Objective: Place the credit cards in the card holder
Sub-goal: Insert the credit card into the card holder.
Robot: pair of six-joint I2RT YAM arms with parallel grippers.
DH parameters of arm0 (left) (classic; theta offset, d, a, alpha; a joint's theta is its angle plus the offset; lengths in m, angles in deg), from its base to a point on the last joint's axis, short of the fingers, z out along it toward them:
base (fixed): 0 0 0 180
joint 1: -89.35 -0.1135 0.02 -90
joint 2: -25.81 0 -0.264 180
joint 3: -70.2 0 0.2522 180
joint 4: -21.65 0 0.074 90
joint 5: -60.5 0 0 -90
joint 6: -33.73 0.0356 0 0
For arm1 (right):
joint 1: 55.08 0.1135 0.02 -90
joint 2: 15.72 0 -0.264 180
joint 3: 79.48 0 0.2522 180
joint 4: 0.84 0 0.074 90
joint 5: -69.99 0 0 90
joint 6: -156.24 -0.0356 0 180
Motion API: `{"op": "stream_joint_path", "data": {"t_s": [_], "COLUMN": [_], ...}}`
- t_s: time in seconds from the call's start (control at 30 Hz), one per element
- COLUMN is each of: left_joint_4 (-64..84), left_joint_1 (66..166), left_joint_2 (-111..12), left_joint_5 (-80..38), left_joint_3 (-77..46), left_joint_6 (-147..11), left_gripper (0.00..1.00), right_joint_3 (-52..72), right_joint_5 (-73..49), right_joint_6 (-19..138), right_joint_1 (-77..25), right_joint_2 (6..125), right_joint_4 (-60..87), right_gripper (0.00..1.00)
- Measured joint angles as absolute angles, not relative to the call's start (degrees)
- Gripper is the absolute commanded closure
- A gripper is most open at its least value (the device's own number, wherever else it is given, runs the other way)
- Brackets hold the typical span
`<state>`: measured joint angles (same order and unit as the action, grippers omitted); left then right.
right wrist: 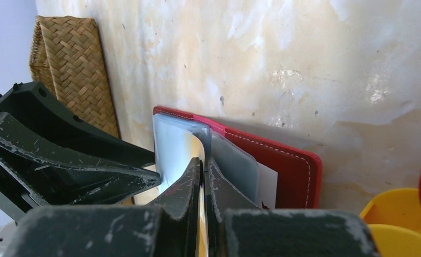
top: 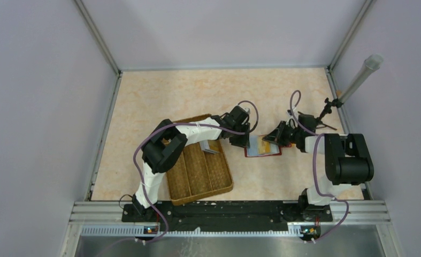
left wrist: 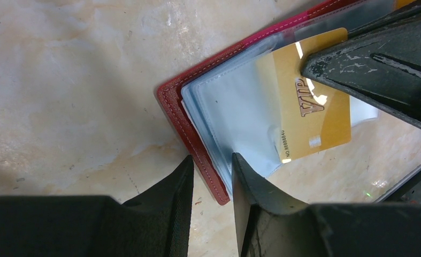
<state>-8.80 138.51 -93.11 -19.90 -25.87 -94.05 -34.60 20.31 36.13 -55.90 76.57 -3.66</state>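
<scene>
The dark red card holder (top: 262, 153) lies open on the table, its pale blue sleeves up (left wrist: 235, 101). My right gripper (right wrist: 204, 160) is shut on a gold card (left wrist: 309, 107) marked VIP, whose far end sits partly inside a clear blue sleeve of the holder (right wrist: 283, 160). My left gripper (left wrist: 211, 159) points down at the holder's left edge. Its jaws stand a little apart, one fingertip on the table beside the red edge (left wrist: 197, 155) and the other on the blue sleeve. A grey card (top: 211, 149) lies in the woven tray.
The brown woven divided tray (top: 197, 171) stands left of the holder, under my left arm, and shows in the right wrist view (right wrist: 71, 59). A round yellow-and-red object (right wrist: 395, 219) sits close to the holder's right. A grey tube on a black stand (top: 358, 80) rises at the far right.
</scene>
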Motion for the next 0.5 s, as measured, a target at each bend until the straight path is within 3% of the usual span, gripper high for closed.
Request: {"op": "stream_joint_path", "data": {"t_s": [0.5], "left_joint_4": [-8.8], "left_joint_1": [138.5], "left_joint_2": [-93.1], "left_joint_5": [-19.9], "left_joint_3": [-25.9], "left_joint_6": [-94.1], "left_gripper": [0.67], "right_joint_3": [-34.1], "right_joint_5": [16.6], "right_joint_6": [36.9], "right_joint_1": [-54.0], "right_joint_2": [76.2], "right_joint_4": [-3.0], "right_gripper": [1.0]}}
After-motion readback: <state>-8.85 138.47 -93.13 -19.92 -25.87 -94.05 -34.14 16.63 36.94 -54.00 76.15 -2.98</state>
